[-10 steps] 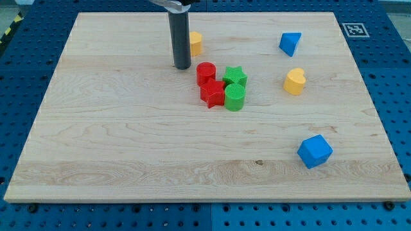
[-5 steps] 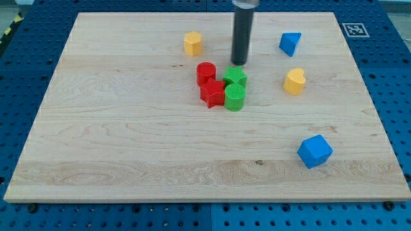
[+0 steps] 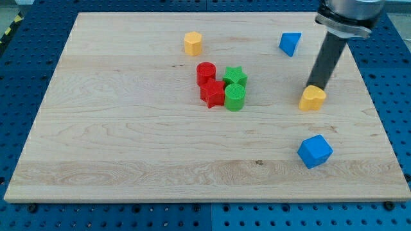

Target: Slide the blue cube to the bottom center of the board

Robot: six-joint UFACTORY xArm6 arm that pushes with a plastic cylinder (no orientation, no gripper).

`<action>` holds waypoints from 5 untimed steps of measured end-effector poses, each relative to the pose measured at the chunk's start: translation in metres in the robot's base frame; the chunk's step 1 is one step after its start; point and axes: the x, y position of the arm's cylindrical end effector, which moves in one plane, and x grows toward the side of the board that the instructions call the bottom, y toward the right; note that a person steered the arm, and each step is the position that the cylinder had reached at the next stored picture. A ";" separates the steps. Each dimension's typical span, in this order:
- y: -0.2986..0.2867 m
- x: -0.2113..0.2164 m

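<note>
The blue cube (image 3: 314,151) lies near the board's bottom right. My tip (image 3: 316,86) is at the view's right, touching the top of the yellow heart block (image 3: 312,99). The tip is well above the blue cube, with the yellow heart between them. The rod slants up to the view's top right.
A blue triangular block (image 3: 289,43) sits at the top right. A yellow hexagonal block (image 3: 192,43) sits top centre. A cluster in the middle holds a red cylinder (image 3: 205,72), a red star (image 3: 212,94), a green star (image 3: 235,76) and a green cylinder (image 3: 234,97).
The tip has moved from the board's top centre to the right. The yellow heart has shifted right and down, pushed by the tip. The blue cube has not moved.
</note>
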 end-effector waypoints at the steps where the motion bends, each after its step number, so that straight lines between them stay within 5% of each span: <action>1: 0.036 0.023; 5: -0.025 0.133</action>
